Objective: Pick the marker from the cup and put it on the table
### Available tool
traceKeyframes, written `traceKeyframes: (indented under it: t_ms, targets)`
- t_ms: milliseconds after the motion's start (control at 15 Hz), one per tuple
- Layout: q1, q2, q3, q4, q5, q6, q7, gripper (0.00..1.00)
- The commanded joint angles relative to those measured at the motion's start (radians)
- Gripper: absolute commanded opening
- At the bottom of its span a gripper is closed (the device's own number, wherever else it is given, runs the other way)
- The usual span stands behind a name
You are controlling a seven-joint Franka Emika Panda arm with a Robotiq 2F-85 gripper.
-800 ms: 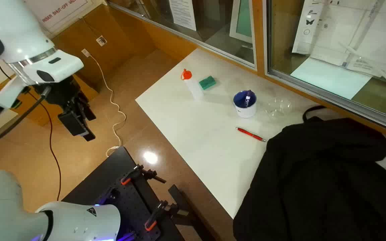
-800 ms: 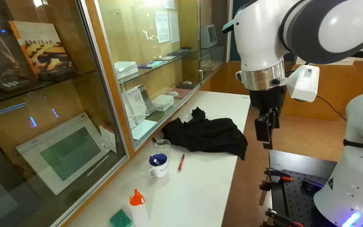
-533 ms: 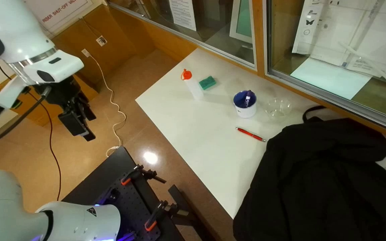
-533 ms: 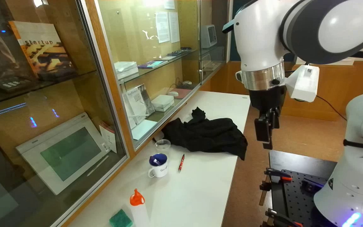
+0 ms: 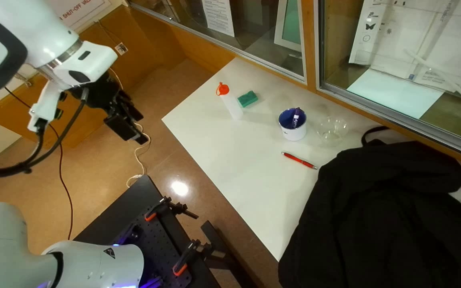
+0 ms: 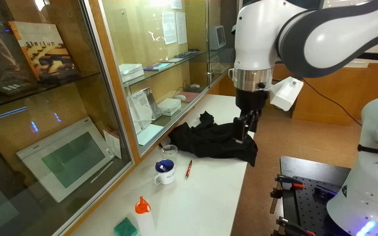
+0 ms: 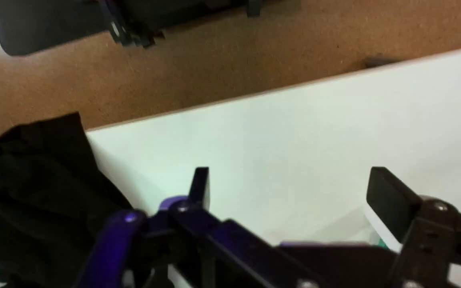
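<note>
The cup (image 5: 293, 134) is a white mug with a dark blue inside and stands upright on the white table (image 5: 250, 164). It also shows in an exterior view (image 6: 167, 178). The marker (image 5: 296, 118) leans inside it, dark with a whitish band, its upper end at the rim; it also shows in an exterior view (image 6: 163, 167). My gripper (image 5: 137, 129) hangs high, short of the table's edge and well away from the cup. In the wrist view, the gripper (image 7: 288, 172) is open, with nothing between its fingers. The cup and marker do not show in the wrist view.
A red pen (image 5: 299, 160) lies near the cup. A clear bowl (image 5: 332, 129) stands beside it. A white bottle with orange cap (image 5: 231, 103) and a green sponge (image 5: 247, 99) are farther along. A black cloth (image 5: 386, 216) covers one part. A glass case (image 6: 172, 82) lines the back.
The arm and gripper have moved toward the table, rightward and up in an exterior view, leftward and slightly up in the opposite picture. The cup, marker and other objects have not moved.
</note>
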Motion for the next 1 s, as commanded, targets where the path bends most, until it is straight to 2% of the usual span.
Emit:
traceKeyframes:
  t_ms: [0, 267, 600, 667, 933]
  targets:
    - [-0.029, 0.171, -0.024, 0.054, -0.051, 0.204, -0.023, 1.00]
    - [-0.053, 0.349, -0.084, 0.134, -0.091, 0.331, -0.069, 1.00]
    - [-0.067, 0.552, -0.168, 0.307, -0.115, 0.337, -0.136, 1.00]
    - [-0.048, 0.474, -0.167, 0.223, -0.094, 0.345, -0.123, 1.00]
    - [-0.045, 0.505, -0.178, 0.242, -0.096, 0.345, -0.123, 1.00]
